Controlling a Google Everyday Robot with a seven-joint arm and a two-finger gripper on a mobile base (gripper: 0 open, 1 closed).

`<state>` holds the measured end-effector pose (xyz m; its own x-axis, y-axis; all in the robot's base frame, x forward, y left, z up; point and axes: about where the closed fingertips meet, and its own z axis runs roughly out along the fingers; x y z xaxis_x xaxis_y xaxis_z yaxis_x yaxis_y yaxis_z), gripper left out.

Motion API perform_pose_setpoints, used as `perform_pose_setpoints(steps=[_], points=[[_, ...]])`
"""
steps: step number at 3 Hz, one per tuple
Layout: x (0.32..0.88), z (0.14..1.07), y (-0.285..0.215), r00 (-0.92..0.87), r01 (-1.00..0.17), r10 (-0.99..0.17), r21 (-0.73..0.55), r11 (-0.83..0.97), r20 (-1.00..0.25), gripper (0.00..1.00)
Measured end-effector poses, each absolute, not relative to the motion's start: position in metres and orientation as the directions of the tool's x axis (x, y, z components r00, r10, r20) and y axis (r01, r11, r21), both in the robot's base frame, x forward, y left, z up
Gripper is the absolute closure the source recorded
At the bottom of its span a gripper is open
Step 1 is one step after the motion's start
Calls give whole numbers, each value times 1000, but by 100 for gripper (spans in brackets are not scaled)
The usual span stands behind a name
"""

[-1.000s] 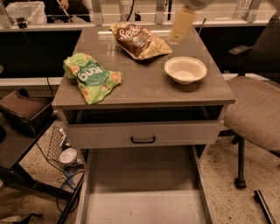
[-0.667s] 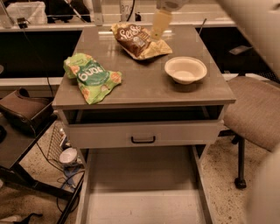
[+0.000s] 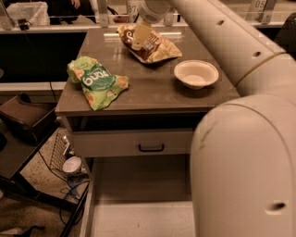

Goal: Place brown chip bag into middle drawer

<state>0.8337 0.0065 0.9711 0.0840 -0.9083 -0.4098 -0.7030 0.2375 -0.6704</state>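
This looks like an office turned robot lab. A plain grey desk (image 3: 152, 95) with a black-handled drawer front (image 3: 138, 143) stands on a speckled floor (image 3: 34, 172), with loose cables (image 3: 69, 210) trailing beside it. Along the back are number tags (image 3: 259, 4) and a clear plastic bin (image 3: 27, 11). A bulky white robot arm (image 3: 245, 139) fills the right side, its tool (image 3: 141, 34) hanging over the brown chip bag (image 3: 155, 46) toward the desk's back.

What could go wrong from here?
The hand sits over the crumpled brown chip bag; a pinch may slip off it. The white bowl lies close by and could get swept. The arm hides part of the middle drawer, so the drop may miss.
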Motion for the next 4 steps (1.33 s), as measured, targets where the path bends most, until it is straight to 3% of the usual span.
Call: perform_pose_setpoints(steps=[2, 4], points=[[844, 957, 9, 71, -714, -898, -650, 258, -434, 0], [908, 881, 10, 1, -766, -794, -510, 390, -608, 0]])
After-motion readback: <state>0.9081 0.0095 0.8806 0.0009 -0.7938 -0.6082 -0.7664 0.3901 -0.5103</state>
